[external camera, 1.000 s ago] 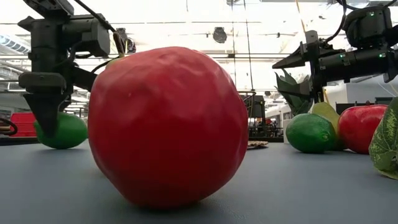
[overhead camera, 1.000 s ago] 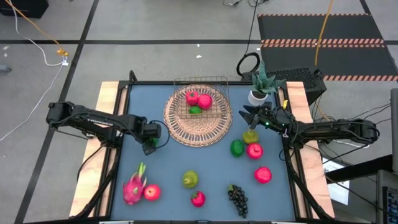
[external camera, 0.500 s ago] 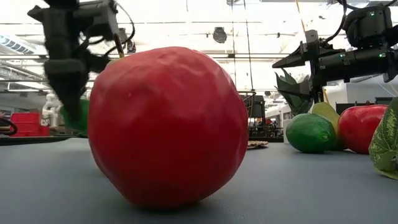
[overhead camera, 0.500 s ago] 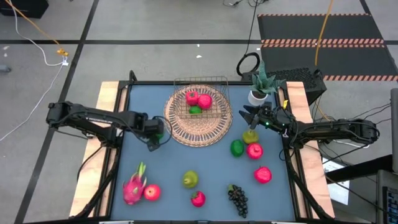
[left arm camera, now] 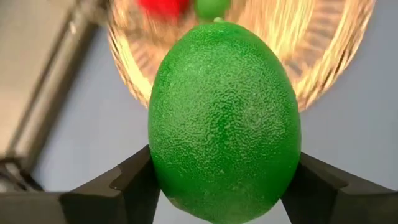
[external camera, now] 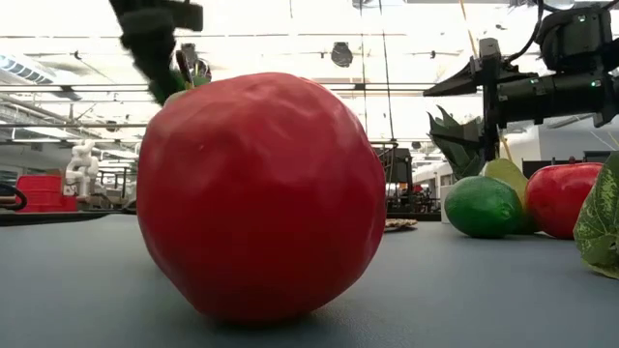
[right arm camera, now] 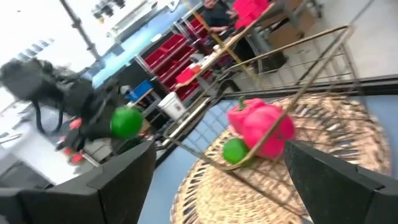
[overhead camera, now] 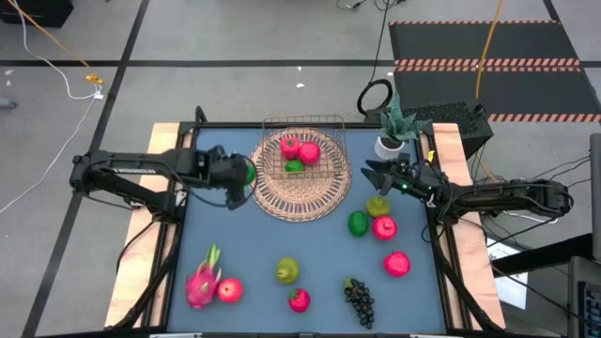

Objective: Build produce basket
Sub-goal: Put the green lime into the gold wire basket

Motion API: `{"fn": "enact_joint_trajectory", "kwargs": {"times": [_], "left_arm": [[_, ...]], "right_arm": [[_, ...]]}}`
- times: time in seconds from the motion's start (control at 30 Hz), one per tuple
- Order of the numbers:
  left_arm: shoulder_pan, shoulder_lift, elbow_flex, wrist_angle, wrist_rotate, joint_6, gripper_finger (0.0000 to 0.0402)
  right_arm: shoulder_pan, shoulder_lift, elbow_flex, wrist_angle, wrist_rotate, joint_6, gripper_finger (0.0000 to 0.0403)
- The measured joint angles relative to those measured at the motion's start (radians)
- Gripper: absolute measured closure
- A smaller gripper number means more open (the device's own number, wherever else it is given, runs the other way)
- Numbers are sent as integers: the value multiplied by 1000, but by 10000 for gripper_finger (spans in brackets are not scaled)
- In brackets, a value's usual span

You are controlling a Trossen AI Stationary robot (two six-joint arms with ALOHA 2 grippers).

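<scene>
Left arm reaches in from 9 o'clock, elbow bent. Left gripper (overhead camera: 246, 173) is off the table at the wicker mat's (overhead camera: 272, 202) 9 o'clock edge, fingers (left arm camera: 134, 180) clamped on a lime (left arm camera: 224, 118): glossy green, pebbled skin, egg-shaped. Wire basket (overhead camera: 302, 150) sits on the mat near table 12 o'clock, holding two pink-red fruits (overhead camera: 299, 148) and a green one (overhead camera: 294, 166). Right arm comes in from 3 o'clock. Right gripper (overhead camera: 369, 172) hovers at the mat's 3 o'clock edge above a pear (overhead camera: 377, 206), fingers spread, nothing held.
</scene>
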Motion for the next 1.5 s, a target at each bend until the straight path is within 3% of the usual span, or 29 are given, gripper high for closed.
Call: {"fn": "enact_joint_trajectory", "kwargs": {"times": [0.17, 0.33, 0.57, 1.03, 1.17, 1.5], "left_arm": [[69, 0, 101, 149, -24, 87, 142], [182, 37, 102, 303, 61, 194, 142], [315, 224, 112, 449, 235, 276, 143], [406, 592, 368, 208, 364, 324, 140], [416, 649, 371, 159, 417, 332, 140], [416, 699, 373, 133, 414, 333, 121]], "right_arm": [[0, 0, 0, 26, -7, 15, 58], [0, 0, 0, 59, -43, 41, 58], [0, 0, 0, 139, -111, 70, 58], [14, 0, 0, 167, -112, 63, 58], [14, 0, 0, 167, -112, 62, 58], [14, 0, 0, 161, -112, 32, 58]]}}
